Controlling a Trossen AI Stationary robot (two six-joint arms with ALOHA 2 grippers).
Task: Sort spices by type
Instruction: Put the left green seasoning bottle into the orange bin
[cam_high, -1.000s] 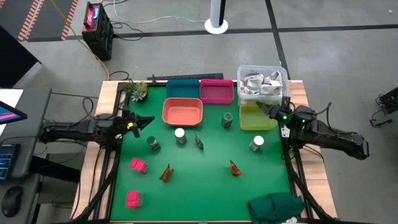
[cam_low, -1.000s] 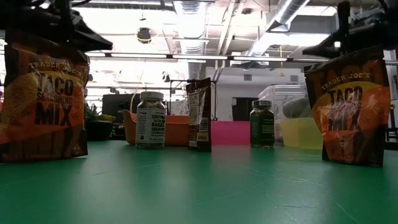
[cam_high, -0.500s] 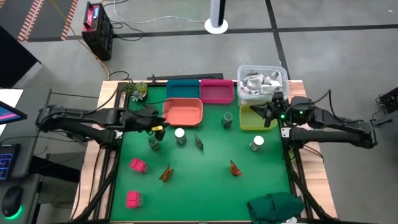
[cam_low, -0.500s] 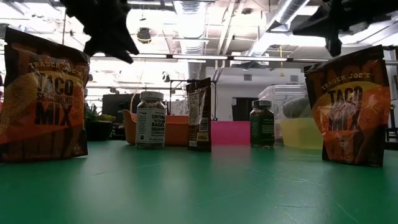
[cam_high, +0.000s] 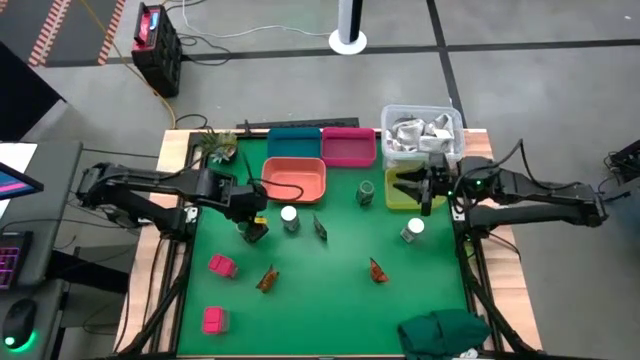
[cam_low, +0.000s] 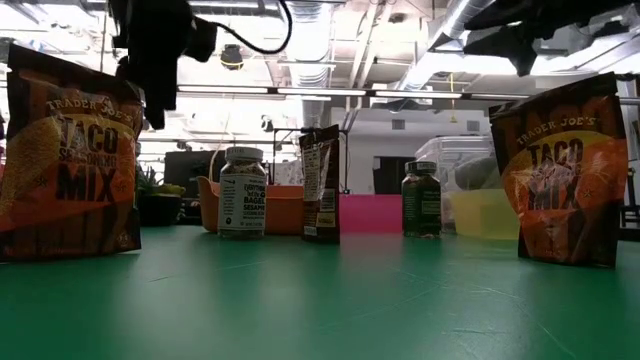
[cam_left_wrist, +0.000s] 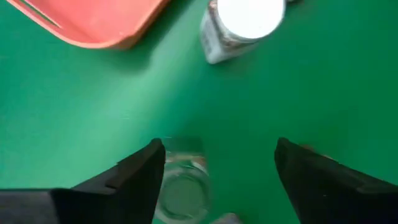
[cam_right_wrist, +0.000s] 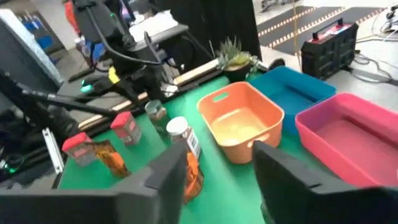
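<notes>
My left gripper (cam_high: 251, 218) hangs open above a dark green jar (cam_left_wrist: 181, 194), whose top shows between its fingers, near one of them. In the low view this gripper (cam_low: 152, 70) is high over the mat. My right gripper (cam_high: 402, 188) is open over the yellow bin (cam_high: 425, 198), holding nothing. A white-capped jar (cam_high: 289, 216) stands next to the left gripper, another (cam_high: 414, 230) at the right. A second green jar (cam_high: 366, 192) stands by the yellow bin. Three sachets (cam_high: 320, 228) (cam_high: 267, 278) (cam_high: 378, 270) and two pink blocks (cam_high: 221, 265) (cam_high: 213, 319) rest on the mat.
Along the far edge stand an orange bin (cam_high: 294, 180), a teal bin (cam_high: 294, 143), a pink bin (cam_high: 348, 146) and a clear tub of silver wrappers (cam_high: 420, 133). A plant sprig (cam_high: 218, 147) sits at the far left, a green cloth (cam_high: 445, 332) at the near right.
My left gripper has swung toward the table's right and near edge, from the left rim to above the dark green jar, tipped downward and opened. My right gripper has gone toward the table's left, out over the yellow bin, and opened. No spice has moved.
</notes>
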